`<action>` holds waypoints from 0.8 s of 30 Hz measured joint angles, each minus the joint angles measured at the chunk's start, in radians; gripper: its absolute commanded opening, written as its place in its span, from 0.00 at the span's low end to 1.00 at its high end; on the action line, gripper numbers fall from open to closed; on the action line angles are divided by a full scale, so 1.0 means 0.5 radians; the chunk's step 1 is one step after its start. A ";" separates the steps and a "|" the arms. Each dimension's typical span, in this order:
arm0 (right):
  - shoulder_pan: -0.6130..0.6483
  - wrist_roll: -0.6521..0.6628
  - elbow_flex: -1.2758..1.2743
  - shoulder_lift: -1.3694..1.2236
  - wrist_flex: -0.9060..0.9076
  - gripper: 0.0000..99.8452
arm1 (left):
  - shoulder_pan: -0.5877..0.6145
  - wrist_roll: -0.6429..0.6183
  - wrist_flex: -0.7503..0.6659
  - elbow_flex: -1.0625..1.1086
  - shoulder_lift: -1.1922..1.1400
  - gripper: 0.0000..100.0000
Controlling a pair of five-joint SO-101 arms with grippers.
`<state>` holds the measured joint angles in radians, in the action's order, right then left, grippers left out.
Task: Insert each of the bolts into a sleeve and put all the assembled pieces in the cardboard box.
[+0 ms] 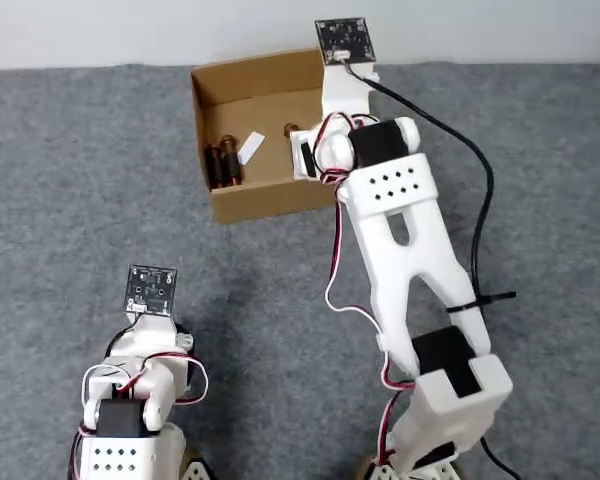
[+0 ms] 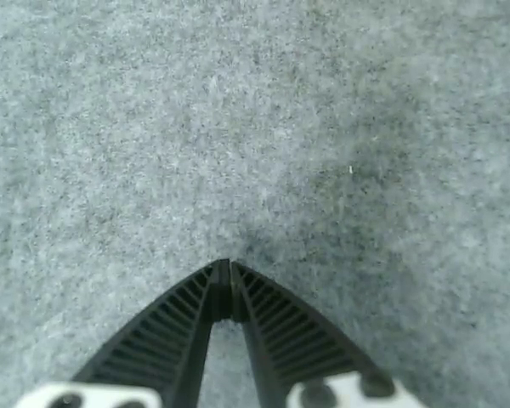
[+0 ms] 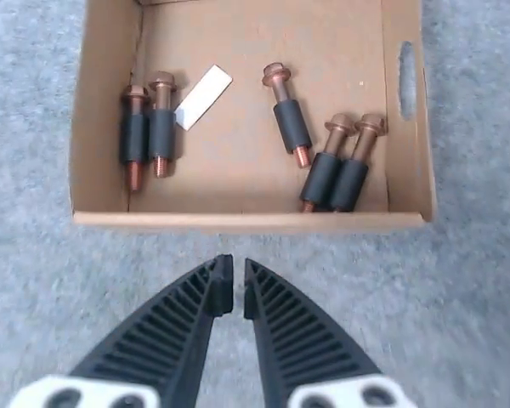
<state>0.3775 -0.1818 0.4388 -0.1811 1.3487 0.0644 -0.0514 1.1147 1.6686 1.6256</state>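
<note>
The cardboard box [image 3: 238, 221] holds several copper bolts, each in a black sleeve. Two of them [image 3: 149, 132] lie side by side at one end, a single one [image 3: 287, 115] in the middle, and two more [image 3: 338, 174] at the other end. My right gripper [image 3: 236, 285] hangs over the carpet just outside the box's near wall, its fingers drawn together to a thin slit with nothing between them. My left gripper [image 2: 229, 276] is shut and empty, low over bare carpet. In the high view the box [image 1: 260, 205] is at the back, and the right arm [image 1: 400, 230] stretches up to it.
A white paper slip [image 3: 202, 98] lies on the box floor among the pieces. Grey carpet [image 1: 70, 200] covers the table. The left arm [image 1: 140, 390] is folded back at the front left edge. A black cable [image 1: 480, 180] trails along the right arm.
</note>
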 measured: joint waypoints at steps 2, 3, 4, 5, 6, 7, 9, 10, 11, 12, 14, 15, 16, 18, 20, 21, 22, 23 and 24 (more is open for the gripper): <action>0.000 0.000 0.000 0.028 0.098 0.01 | 0.000 0.000 0.000 0.000 0.000 0.01; 0.000 0.000 0.000 0.043 0.153 0.01 | 0.000 0.000 0.000 0.000 0.000 0.01; 0.000 0.000 0.000 0.058 0.203 0.01 | 0.000 0.000 0.000 0.000 0.000 0.01; -0.006 -0.003 0.000 0.077 0.249 0.01 | 0.000 0.000 0.000 0.000 0.000 0.01; -0.009 -0.012 0.000 0.101 0.288 0.01 | 0.000 0.000 0.000 0.000 0.000 0.01; -0.018 -0.034 0.000 0.126 0.322 0.01 | 0.000 0.000 0.000 0.000 0.000 0.01; -0.040 -0.107 0.000 0.169 0.384 0.01 | 0.000 0.000 0.000 0.000 0.000 0.01; -0.055 -0.144 0.000 0.187 0.430 0.01 | 0.000 0.000 0.000 0.000 0.000 0.01; -0.074 -0.190 0.000 0.196 0.476 0.01 | 0.000 0.000 0.000 0.000 0.000 0.01; -0.092 -0.233 0.000 0.206 0.525 0.01 | 0.000 0.000 0.000 0.000 0.000 0.01; -0.132 -0.301 -0.006 0.221 0.620 0.01 | 0.000 0.000 0.000 0.000 0.000 0.01; -0.153 -0.331 -0.025 0.236 0.660 0.01 | 0.000 0.000 0.000 0.000 0.000 0.01; -0.169 -0.359 -0.049 0.258 0.697 0.01 | 0.000 0.000 0.000 0.000 0.000 0.01; -0.193 -0.396 -0.150 0.325 0.724 0.01 | 0.000 0.000 0.000 0.000 0.000 0.01; -0.203 -0.411 -0.307 0.436 0.724 0.01 | 0.000 0.000 0.000 0.000 0.000 0.01; -0.206 -0.417 -0.396 0.503 0.700 0.01 | 0.000 0.000 0.000 0.000 0.000 0.01; -0.209 -0.417 -0.497 0.589 0.660 0.01 | 0.000 0.000 0.000 0.000 0.000 0.01; -0.215 -0.417 -0.608 0.681 0.614 0.01 | 0.000 0.000 0.000 0.000 0.000 0.01; -0.215 -0.417 -0.727 0.779 0.559 0.01 | 0.000 0.000 0.000 0.000 0.000 0.01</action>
<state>0.2700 -0.3905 0.0752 0.2087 1.6280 0.0644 -0.0514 1.1147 1.6686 1.6256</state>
